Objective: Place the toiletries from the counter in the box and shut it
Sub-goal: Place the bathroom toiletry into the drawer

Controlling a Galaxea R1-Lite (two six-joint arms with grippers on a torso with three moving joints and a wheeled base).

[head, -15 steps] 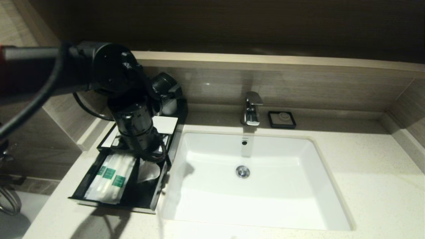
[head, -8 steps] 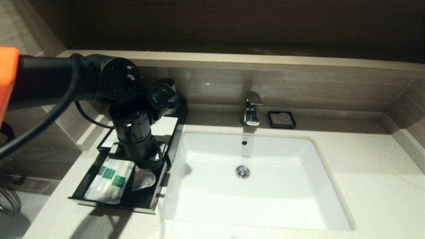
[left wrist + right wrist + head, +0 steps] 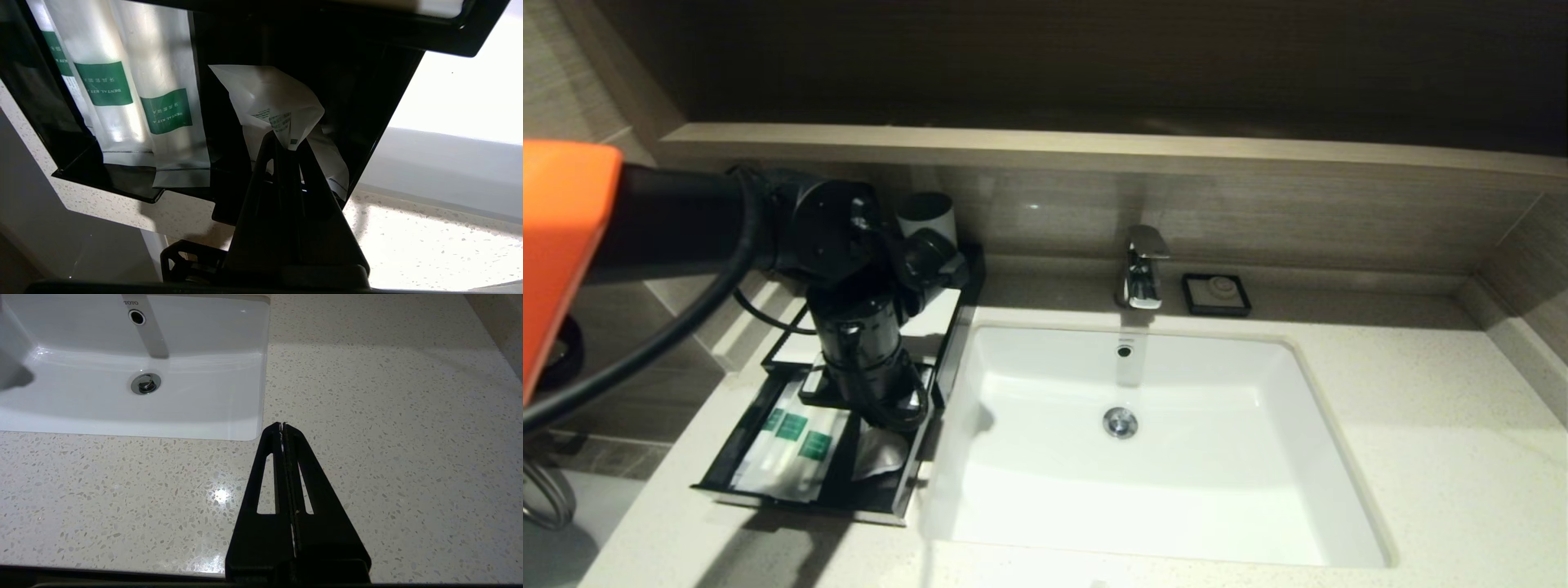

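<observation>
The left gripper hung over the pulled-out drawer of the low black rectangular box with its flat white top panel, fingers pinched tight on one corner of a small crumpled white plastic packet with fine green print. That packet dangled just inside the drawer's right-hand part, close to its floor; whether it touched could not be told. Beside it, in the left part, lay the long white wrapped packets with green labels, flat and side by side. The held packet looked nearly weightless and limp — thin film that crumples and folds wherever it is nipped, and probably slick, so a hold on a gathered corner or seam seemed safer than on a flat face. Being so light, it might cling to the pads on release. The right gripper was clenched on nothing, parked above the off-white speckled stone counter near the white sink basin — idle.
</observation>
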